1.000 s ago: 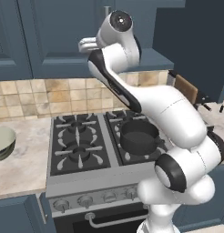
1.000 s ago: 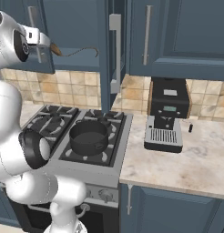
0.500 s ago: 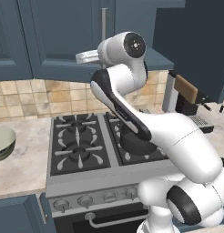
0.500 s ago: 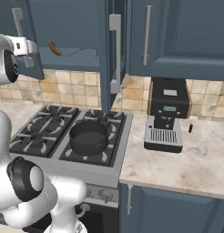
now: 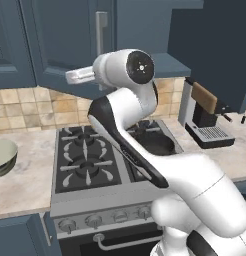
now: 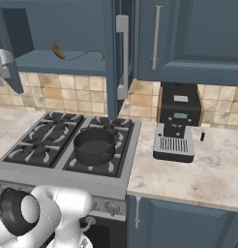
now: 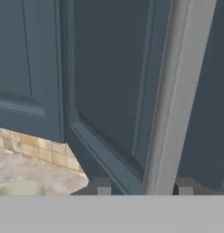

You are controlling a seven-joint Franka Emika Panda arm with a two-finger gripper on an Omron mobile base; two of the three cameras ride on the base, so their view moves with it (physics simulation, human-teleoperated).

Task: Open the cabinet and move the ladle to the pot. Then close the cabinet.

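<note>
Cabinet (image 6: 116,58) doors stand swung out over the stove (image 6: 67,145). In the right base view the near door is seen edge-on, its silver handle (image 6: 123,53) facing the camera, and the open shelf lies to its left. On that shelf rests the ladle (image 6: 75,53), its brown bowl to the left and its thin dark handle trailing right. Below, the pot (image 6: 94,144) sits on the stove's front right burner, well apart from the ladle.

In the hand view the gripper (image 7: 140,185) is up against a door panel, and the long silver bar handle (image 7: 170,95) runs up from between the two finger tips (image 7: 101,185), one on each side of it. The jaws are part-way apart around the bar; whether they press on it cannot be told.

The left base view shows the arm (image 5: 145,150) bent high over the stove, its wrist reaching left toward the door's handle (image 5: 101,30). A pale bowl (image 5: 2,156) sits on the counter to the left, and a coffee machine (image 6: 176,123) stands right of the stove.
</note>
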